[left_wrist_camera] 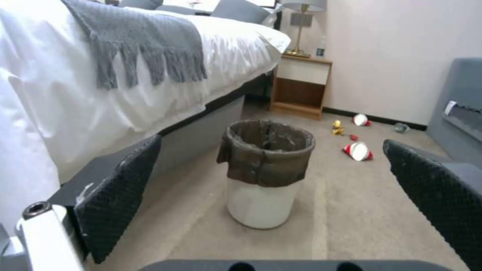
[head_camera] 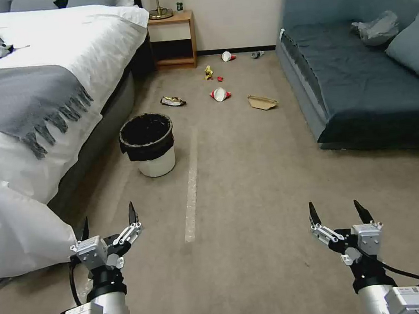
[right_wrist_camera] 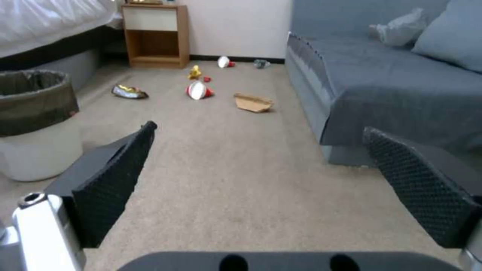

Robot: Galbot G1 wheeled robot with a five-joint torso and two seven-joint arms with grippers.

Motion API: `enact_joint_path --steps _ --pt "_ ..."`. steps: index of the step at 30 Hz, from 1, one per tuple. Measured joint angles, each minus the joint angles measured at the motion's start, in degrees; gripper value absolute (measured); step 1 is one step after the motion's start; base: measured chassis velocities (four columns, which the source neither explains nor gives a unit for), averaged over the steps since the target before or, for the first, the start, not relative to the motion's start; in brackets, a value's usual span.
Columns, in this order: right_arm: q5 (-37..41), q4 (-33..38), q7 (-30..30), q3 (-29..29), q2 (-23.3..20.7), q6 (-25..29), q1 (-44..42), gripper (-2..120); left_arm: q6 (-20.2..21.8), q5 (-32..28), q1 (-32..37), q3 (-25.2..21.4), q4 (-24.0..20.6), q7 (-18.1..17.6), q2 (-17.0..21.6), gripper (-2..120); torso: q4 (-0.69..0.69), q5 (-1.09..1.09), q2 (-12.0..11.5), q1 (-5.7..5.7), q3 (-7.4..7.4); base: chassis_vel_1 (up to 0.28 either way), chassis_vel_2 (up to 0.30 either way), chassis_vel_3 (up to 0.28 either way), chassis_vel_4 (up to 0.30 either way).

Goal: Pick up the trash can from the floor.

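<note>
The trash can (head_camera: 148, 144) stands upright on the floor (head_camera: 252, 187) a little left of centre in the head view, just beside the bed (head_camera: 40, 94) and just left of the pale tape strip (head_camera: 191, 188). Its black bag is folded down over the rim, so the rim is the likeliest place to take hold.

The left gripper (head_camera: 108, 225) hangs at the lower left of that frame, fingers spread wide and empty, pointed toward the bin but well apart from it. In the left wrist view the trash can (left_wrist_camera: 265, 172) sits almost centred between the two dark fingers (left_wrist_camera: 118, 195), which suggests this arm is lined up for the reach.

The right gripper (head_camera: 336, 213) waits at the lower right of the head view, fingers also spread and holding nothing, over bare carpet; from its wrist camera the trash can (right_wrist_camera: 36, 124) lies at the left edge.

Cups and scraps lie farther off, near the nightstand (head_camera: 172, 41) and sofa (head_camera: 358, 63), clear of the approach
</note>
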Motion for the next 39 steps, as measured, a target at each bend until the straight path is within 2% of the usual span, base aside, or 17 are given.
enact_joint_path --steps 30,39 --pt "0.9 -0.9 -0.6 0.0 -0.2 0.5 0.4 100 1.3 -0.7 0.1 -0.5 -0.1 0.8 0.9 100 0.0 -0.01 0.0 0.0 0.0 0.0 0.0 0.0 0.0" --pt "0.9 -1.1 -0.7 0.0 0.0 0.8 0.5 100 1.2 -0.7 -0.1 -0.6 0.2 0.8 0.8 100 0.0 0.0 0.0 0.0 0.0 0.068 0.048 0.059 0.07"
